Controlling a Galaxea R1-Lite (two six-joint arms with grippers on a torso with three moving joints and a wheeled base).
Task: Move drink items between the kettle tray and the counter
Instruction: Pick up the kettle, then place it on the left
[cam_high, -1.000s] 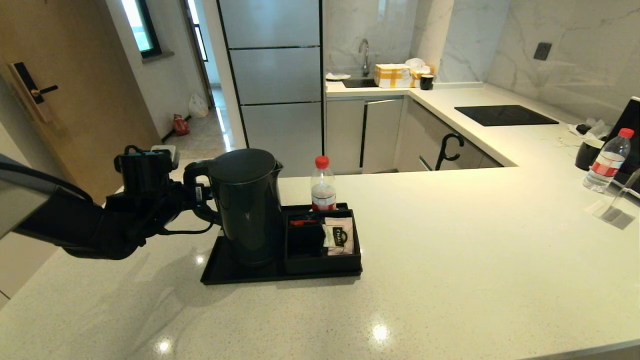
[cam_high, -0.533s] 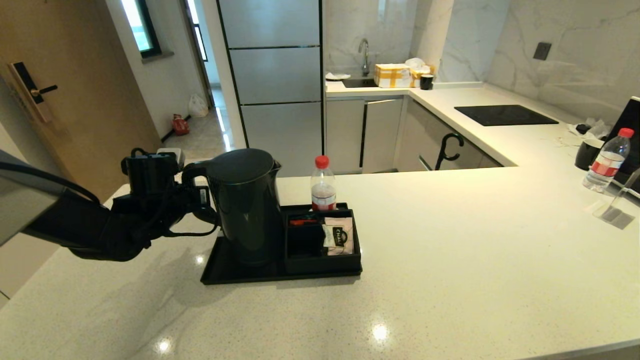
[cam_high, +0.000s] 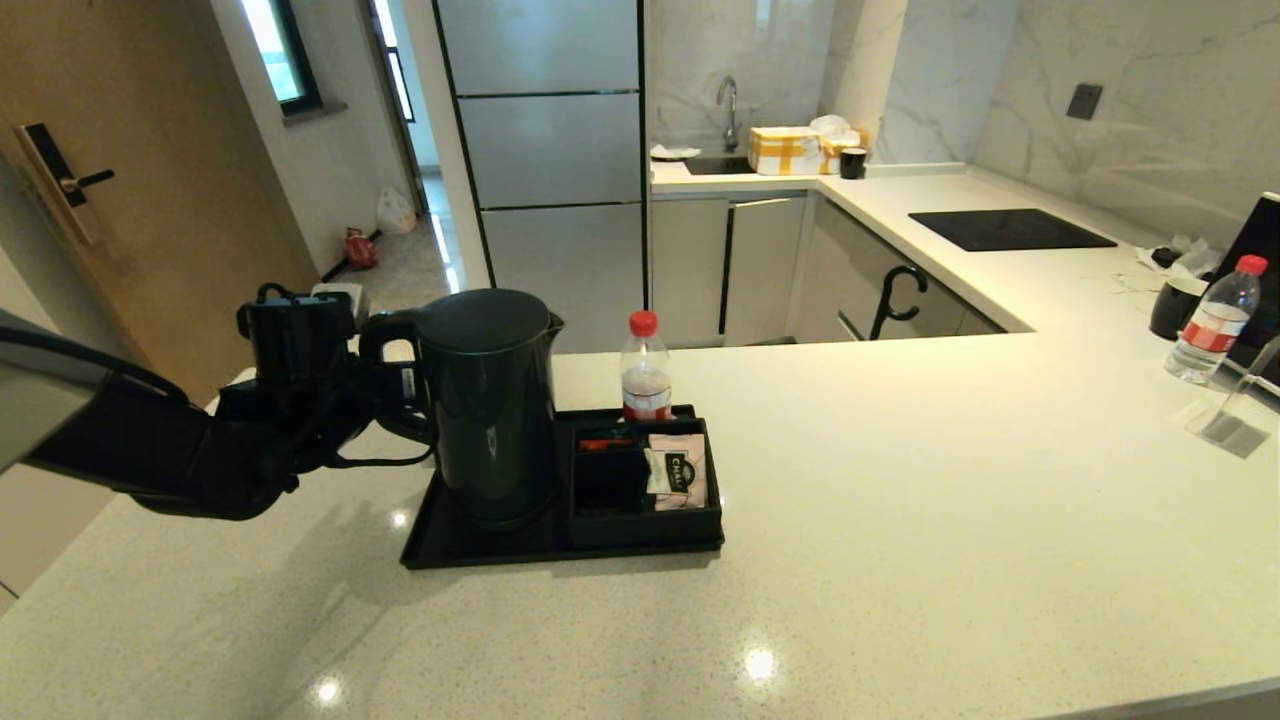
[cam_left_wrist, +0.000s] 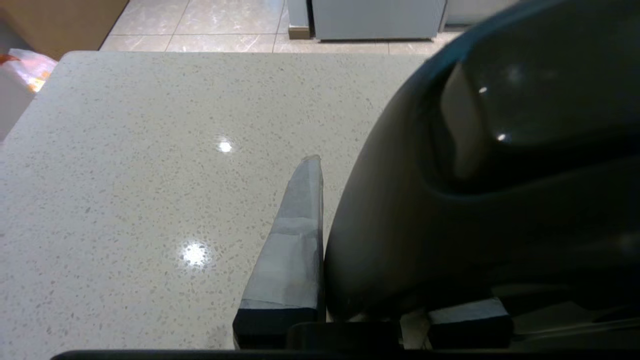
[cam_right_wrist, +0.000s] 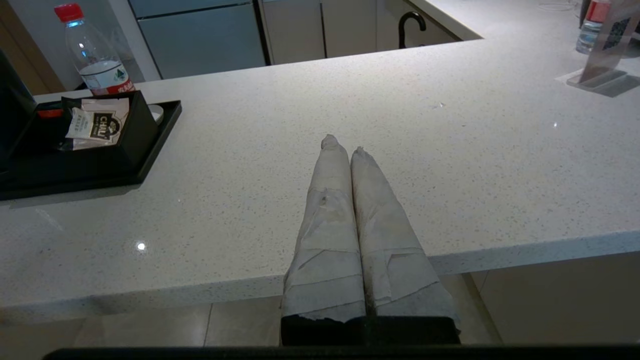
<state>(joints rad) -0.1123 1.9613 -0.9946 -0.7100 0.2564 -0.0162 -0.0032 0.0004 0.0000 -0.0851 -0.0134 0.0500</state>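
Observation:
The tall black kettle (cam_high: 490, 400) stands over the left part of the black kettle tray (cam_high: 440, 545), tilted a little. My left gripper (cam_high: 395, 385) is shut on its loop handle from the left. In the left wrist view the dark handle (cam_left_wrist: 425, 225) fills the space beside one taped finger (cam_left_wrist: 295, 240); the other finger is mostly hidden. The pale-pink sachet (cam_high: 678, 470) leans in the tray's boxed section, also visible as a sachet (cam_right_wrist: 95, 125) from the right wrist. My right gripper (cam_right_wrist: 342, 145) is shut and empty above the counter's (cam_high: 900, 550) front edge, out of the head view.
A red-capped bottle (cam_high: 646, 370) stands on the tray behind the boxed section. At the far right are another bottle (cam_high: 1215, 320), a black mug (cam_high: 1175, 305) and a clear stand (cam_high: 1235, 420). A cooktop (cam_high: 1010, 230) lies at the back.
The kettle has risen slightly and shifted a little left with my left gripper on its handle. The sachet, bottle and tray have stayed put.

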